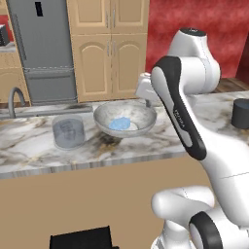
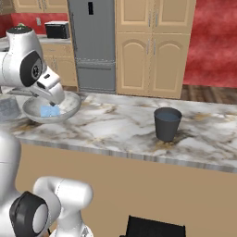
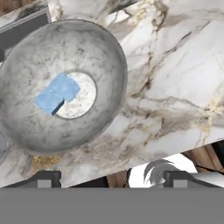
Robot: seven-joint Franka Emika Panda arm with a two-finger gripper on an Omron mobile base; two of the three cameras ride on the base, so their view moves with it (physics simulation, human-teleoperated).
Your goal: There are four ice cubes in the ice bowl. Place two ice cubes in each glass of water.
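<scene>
Over the ice bowl [image 3: 63,87] on the marble desk [image 3: 175,87], I hold the pincer [image 3: 111,179] spread wide and empty.

From here I would swing toward the bowl's middle, square the tips to one cube's flat faces, drop straight and close gently, because slick cubes could skid against the sloped wall. The ice cubes [image 3: 57,94] look pale blue and translucent, bunched touching one another on the whitish bottom; I cannot tell how many. The bowl is wide, shallow, speckled grey. The translucent glass [image 1: 68,131] stands just beside it; the dark glass [image 2: 167,123] stands well apart.
</scene>
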